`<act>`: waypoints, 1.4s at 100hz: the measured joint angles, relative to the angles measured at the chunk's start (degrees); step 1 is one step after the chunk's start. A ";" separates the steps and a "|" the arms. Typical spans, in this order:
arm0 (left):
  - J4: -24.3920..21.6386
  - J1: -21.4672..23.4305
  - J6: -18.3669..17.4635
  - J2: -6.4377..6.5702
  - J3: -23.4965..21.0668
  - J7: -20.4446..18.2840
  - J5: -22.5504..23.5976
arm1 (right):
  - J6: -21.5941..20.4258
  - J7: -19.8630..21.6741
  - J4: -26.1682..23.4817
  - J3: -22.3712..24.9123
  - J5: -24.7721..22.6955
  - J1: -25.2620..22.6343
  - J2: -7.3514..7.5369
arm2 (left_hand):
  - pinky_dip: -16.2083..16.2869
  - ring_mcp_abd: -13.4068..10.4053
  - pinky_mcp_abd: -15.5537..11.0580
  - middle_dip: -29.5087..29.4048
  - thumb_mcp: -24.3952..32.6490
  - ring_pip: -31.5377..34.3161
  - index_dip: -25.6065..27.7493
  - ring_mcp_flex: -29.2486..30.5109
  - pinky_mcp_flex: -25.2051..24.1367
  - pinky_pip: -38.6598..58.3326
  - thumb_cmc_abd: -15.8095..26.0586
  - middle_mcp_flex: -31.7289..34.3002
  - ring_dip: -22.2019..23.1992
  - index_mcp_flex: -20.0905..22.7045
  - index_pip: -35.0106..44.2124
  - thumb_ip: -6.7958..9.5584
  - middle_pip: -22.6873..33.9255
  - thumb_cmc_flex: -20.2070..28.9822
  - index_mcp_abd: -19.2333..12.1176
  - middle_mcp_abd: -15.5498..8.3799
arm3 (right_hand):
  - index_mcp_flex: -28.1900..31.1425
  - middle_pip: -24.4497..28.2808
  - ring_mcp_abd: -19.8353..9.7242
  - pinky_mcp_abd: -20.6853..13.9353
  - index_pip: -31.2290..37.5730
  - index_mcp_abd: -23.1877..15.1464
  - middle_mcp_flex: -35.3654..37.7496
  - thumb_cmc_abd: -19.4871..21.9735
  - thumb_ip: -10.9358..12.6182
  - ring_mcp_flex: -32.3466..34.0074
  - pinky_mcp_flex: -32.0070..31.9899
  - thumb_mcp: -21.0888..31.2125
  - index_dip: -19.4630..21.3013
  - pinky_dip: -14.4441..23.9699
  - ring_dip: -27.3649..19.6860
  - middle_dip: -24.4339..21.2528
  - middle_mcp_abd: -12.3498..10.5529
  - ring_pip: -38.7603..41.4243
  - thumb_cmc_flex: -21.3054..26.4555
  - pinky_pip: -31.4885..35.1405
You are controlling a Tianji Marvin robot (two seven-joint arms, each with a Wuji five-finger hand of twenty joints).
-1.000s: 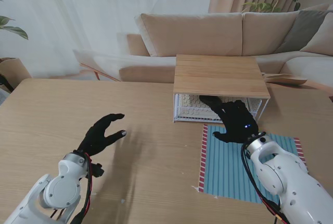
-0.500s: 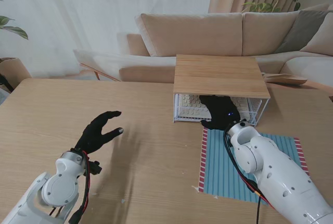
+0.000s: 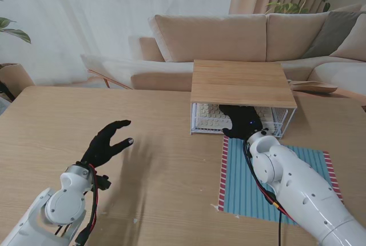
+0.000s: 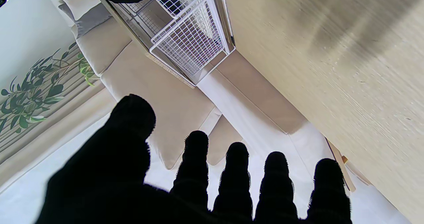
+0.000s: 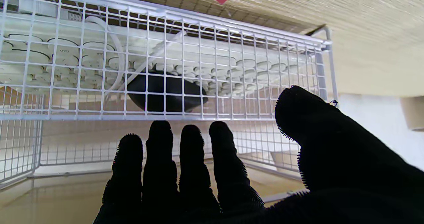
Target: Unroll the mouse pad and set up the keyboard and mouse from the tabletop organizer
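Your right hand (image 3: 245, 123) is reaching into the open front of the tabletop organizer (image 3: 243, 83), a white wire basket under a wooden top that stands toward the far right part of the table (image 3: 160, 143). From the right wrist view you can see its fingers (image 5: 190, 157) held straight and side by side, thumb apart, holding nothing, with the wire front of the organizer just beyond the fingertips. Behind that mesh lies the white keyboard (image 5: 232, 71) with its white cable, and the black mouse (image 5: 165, 93) rests against it, directly ahead of your fingers; whether the fingertips touch the wire you cannot tell. The mouse pad (image 3: 274, 180) is already lying flat, blue-striped with red-and-white edging, on the table just in front of the organizer, and your right forearm crosses over it. Your left hand (image 3: 107, 143) hangs above the bare left half of the table, fingers spread and empty, well apart from the organizer, which shows at a distance in the left wrist view.
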 measured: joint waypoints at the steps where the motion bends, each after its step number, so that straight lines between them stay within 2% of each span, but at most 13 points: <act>1: 0.00 0.00 0.00 0.00 0.01 0.00 0.00 | 0.07 0.00 0.15 -0.16 0.08 0.13 0.00 | 0.03 0.00 0.00 0.00 0.00 0.00 0.00 0.00 0.00 0.00 0.00 0.00 0.00 0.00 0.00 0.00 0.00 0.00 0.00 0.00 | 0.03 0.52 0.00 0.00 -0.05 0.00 0.12 0.00 0.00 0.10 0.02 0.05 0.03 -0.01 0.00 0.04 0.02 0.01 0.00 0.09; 37: 0.06 -0.14 0.06 -0.04 0.02 -0.03 0.05 | 2.11 1.01 4.50 -5.18 3.67 4.14 -0.56 | 0.54 0.00 0.00 -0.01 0.00 0.00 0.00 0.00 0.00 -0.03 0.00 0.00 0.01 0.00 0.00 0.00 0.00 0.00 0.01 0.01 | 2.15 2.44 0.02 0.00 2.75 0.00 3.05 -0.03 0.00 3.10 1.93 1.48 1.33 -0.51 1.86 1.38 0.51 3.81 0.04 4.38; 50: 0.20 -0.18 0.05 -0.07 -0.02 0.11 0.05 | 2.54 0.74 6.11 -6.90 4.42 5.51 -0.95 | 0.54 0.00 0.00 -0.01 0.00 0.00 0.00 0.00 0.00 -0.03 0.00 0.00 0.01 0.00 0.00 0.00 0.00 0.00 0.01 0.01 | 4.15 5.01 0.13 0.00 4.48 -0.05 6.09 -0.25 0.00 6.19 3.97 2.56 2.22 -0.52 3.89 2.51 0.61 8.01 2.25 7.92; 63: 0.29 -0.22 0.15 -0.08 -0.01 0.13 0.04 | 3.44 -0.08 7.17 -8.05 5.94 6.44 -1.44 | 0.54 0.00 0.00 -0.01 0.01 0.00 0.00 0.00 0.00 -0.03 0.00 0.00 0.01 0.00 0.00 0.00 0.00 0.00 0.01 0.01 | 7.25 7.71 1.09 1.54 8.41 -1.44 10.31 -0.37 0.00 9.91 6.05 4.24 4.42 2.29 6.43 4.98 0.64 13.10 4.63 12.50; 71: 0.30 -0.22 0.24 -0.08 -0.01 0.13 0.04 | 4.43 -0.35 7.58 -8.69 7.21 6.88 -1.84 | 0.54 0.00 0.01 -0.01 0.03 0.00 0.00 0.00 0.00 -0.03 0.00 0.00 0.01 0.00 0.00 0.00 0.00 0.00 0.01 0.02 | 8.41 8.56 2.05 3.31 11.60 -2.78 12.32 -0.39 0.01 11.96 7.37 4.36 5.33 5.23 7.72 7.43 0.68 16.01 7.03 14.16; 72: 0.30 -0.22 0.25 -0.08 -0.01 0.13 0.04 | 4.58 -0.36 7.61 -8.77 7.21 6.93 -1.87 | 0.54 0.00 0.01 0.00 0.03 0.00 0.00 0.00 0.00 -0.03 0.00 0.00 0.01 0.00 0.00 0.00 0.00 0.00 0.01 0.02 | 8.41 8.59 2.06 3.37 12.29 -2.95 12.64 -0.30 -0.53 12.22 7.52 4.36 5.33 5.71 7.98 7.74 0.68 16.65 7.31 14.47; 81: 0.30 -0.23 0.29 -0.08 0.00 0.12 0.05 | 5.19 -0.89 8.12 -9.43 7.21 7.34 -2.24 | 0.54 0.00 0.01 0.00 0.03 0.00 0.00 0.00 0.00 -0.03 0.00 0.00 0.01 0.00 0.00 0.00 0.00 0.00 0.01 0.02 | 8.64 9.87 2.38 4.42 20.33 -5.00 16.05 -0.42 -3.32 14.52 10.04 4.22 3.46 8.38 9.08 9.85 0.68 19.02 11.57 16.50; 90: 0.32 -0.24 0.31 -0.08 0.00 0.13 0.11 | 5.41 -2.42 9.05 -10.08 7.38 7.78 -2.64 | 0.54 0.00 0.01 -0.01 0.03 0.00 0.00 0.00 0.00 -0.03 0.00 0.00 0.01 0.00 0.00 0.00 0.00 0.00 0.01 0.02 | 10.19 11.34 2.82 5.34 25.78 -6.69 20.10 -1.02 -3.32 17.21 12.79 4.27 2.21 10.51 9.10 10.57 0.68 19.48 13.95 18.92; 99: 0.34 -0.27 0.39 -0.09 0.00 0.15 0.12 | 5.61 -2.86 9.54 -10.53 7.15 8.12 -2.76 | 0.54 0.00 0.01 0.00 0.03 0.00 0.00 0.00 0.00 -0.03 0.00 0.00 0.02 0.00 0.00 0.00 0.00 0.00 0.01 0.02 | 13.40 11.87 2.84 6.14 26.07 -7.98 24.03 -2.07 -3.32 19.26 16.26 5.89 1.31 12.15 9.10 11.01 0.68 19.48 16.53 21.07; 107: 0.35 -0.27 0.47 -0.10 -0.02 0.16 0.07 | 5.76 -2.85 9.56 -10.74 6.73 8.30 -2.76 | 0.54 0.00 0.01 -0.01 0.03 0.00 0.00 0.00 0.00 -0.03 0.00 0.00 0.02 0.00 0.00 0.00 0.00 0.00 0.02 0.02 | 17.33 11.93 2.84 6.94 26.87 -10.08 28.56 -3.55 -3.35 23.70 19.56 7.14 1.31 13.39 9.10 11.99 0.68 20.20 17.77 22.70; 109: 0.35 -0.27 0.47 -0.10 -0.02 0.16 0.07 | 5.78 -2.83 9.56 -10.82 6.62 8.32 -2.76 | 0.54 0.00 0.01 0.00 0.03 0.00 0.00 0.00 0.00 -0.04 0.00 0.00 0.02 0.00 0.00 0.00 0.00 0.00 0.02 0.03 | 18.03 11.99 2.84 7.19 27.01 -10.46 28.80 -3.90 -4.39 24.31 19.88 7.21 1.31 13.62 9.10 12.35 0.68 20.73 17.77 23.05; 129: 0.39 -0.29 0.50 -0.12 -0.04 0.28 0.05 | 5.86 -2.66 9.48 -11.07 6.27 8.30 -2.72 | 0.55 0.00 0.01 0.00 0.04 0.00 0.00 0.00 0.00 -0.06 0.00 0.00 0.02 0.00 0.00 0.00 -0.01 0.00 0.12 0.04 | 19.51 12.05 3.01 7.80 26.78 -10.67 30.27 -4.84 -4.40 24.81 20.80 8.25 1.31 15.43 9.56 13.48 1.15 21.64 17.77 24.05; 140: 0.44 -0.36 0.63 -0.14 -0.03 0.34 0.03 | 6.01 -1.23 8.40 -10.47 6.19 7.80 -2.53 | 0.55 0.00 0.01 0.00 0.04 0.00 0.00 0.00 0.00 -0.69 0.00 0.00 0.02 0.00 0.00 0.00 -0.01 0.00 0.24 0.05 | 20.06 12.06 3.49 7.99 26.57 -10.55 30.52 -5.47 -4.41 24.83 20.80 8.79 1.31 15.72 9.99 13.83 1.46 21.65 17.77 24.13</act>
